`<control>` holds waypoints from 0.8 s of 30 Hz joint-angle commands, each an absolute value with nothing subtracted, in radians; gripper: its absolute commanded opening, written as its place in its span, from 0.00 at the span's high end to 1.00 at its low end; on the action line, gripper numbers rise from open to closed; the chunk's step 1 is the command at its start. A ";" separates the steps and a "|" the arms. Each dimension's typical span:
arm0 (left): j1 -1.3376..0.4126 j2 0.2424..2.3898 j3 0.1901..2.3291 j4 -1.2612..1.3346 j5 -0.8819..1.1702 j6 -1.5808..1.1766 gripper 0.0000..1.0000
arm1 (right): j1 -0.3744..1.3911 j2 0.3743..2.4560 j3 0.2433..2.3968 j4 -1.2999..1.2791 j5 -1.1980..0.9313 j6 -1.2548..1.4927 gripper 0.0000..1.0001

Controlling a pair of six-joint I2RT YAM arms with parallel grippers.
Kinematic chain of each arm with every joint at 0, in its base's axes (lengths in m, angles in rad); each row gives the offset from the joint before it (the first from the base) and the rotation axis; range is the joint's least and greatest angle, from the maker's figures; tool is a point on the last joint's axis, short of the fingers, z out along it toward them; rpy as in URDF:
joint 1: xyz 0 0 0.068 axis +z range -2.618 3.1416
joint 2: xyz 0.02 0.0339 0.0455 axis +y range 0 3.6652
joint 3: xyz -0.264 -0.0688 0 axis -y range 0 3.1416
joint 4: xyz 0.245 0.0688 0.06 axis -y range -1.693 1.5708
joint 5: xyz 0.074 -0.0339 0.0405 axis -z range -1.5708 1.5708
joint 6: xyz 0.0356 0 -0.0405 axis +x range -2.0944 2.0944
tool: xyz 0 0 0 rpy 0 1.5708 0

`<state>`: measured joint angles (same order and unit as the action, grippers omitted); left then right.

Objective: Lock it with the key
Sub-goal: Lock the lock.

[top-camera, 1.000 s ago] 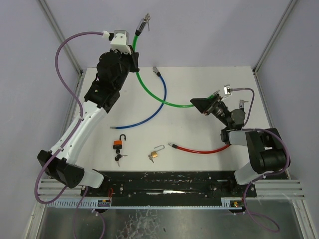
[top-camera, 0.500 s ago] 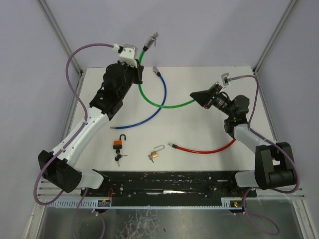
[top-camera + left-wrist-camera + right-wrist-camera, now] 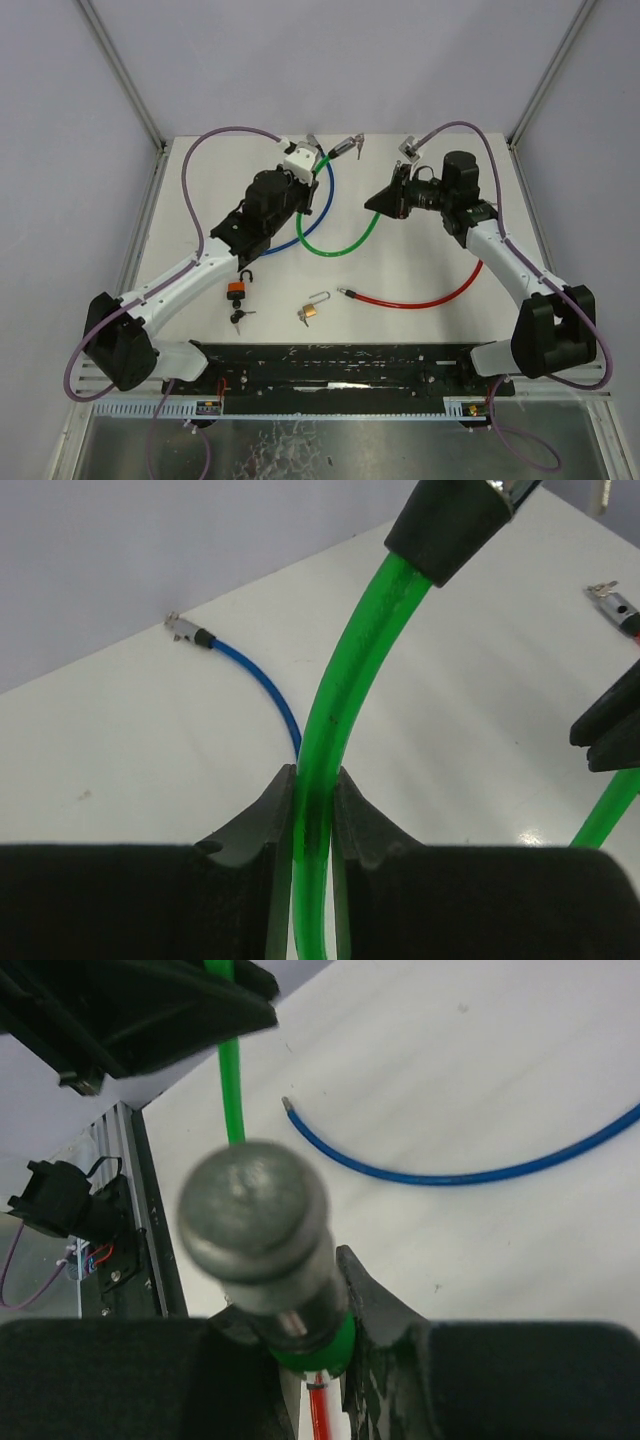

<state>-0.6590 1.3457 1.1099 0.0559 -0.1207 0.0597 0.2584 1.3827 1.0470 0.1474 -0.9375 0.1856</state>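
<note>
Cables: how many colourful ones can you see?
3. The green cable is held up by the left gripper and the right gripper. The blue cable lies on the table at the back left. The red cable lies at the front right. None seems hidden.

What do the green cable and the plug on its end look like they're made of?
The green cable looks like a glossy, translucent plastic jacket, possibly vinyl: it is smooth and light shows through it. Its end plug looks like dull grey metal, probably steel: round, stepped and matte, though blurred here.
</note>
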 commanded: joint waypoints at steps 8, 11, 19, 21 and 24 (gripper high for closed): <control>-0.525 1.114 1.054 0.272 -0.205 -0.213 1.00 | 0.078 1.538 0.689 1.248 -0.950 0.977 1.00; -0.505 1.101 1.072 0.286 -0.217 -0.232 1.00 | 0.042 1.666 0.651 1.542 -0.924 1.208 1.00; -0.473 1.169 1.199 0.266 -0.252 -0.219 1.00 | 0.038 1.712 0.621 1.703 -0.894 1.284 0.65; -0.449 1.192 1.229 0.262 -0.251 -0.232 1.00 | 0.038 1.688 0.607 1.704 -0.885 1.271 0.56; -0.415 1.217 1.268 0.258 -0.249 -0.261 1.00 | 0.038 1.669 0.584 1.705 -0.867 1.266 0.46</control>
<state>-0.4557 1.2098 1.1831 0.1524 -0.2268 -0.1947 0.0418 1.7271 0.6018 1.5276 -0.9054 1.2556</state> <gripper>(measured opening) 0.135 0.486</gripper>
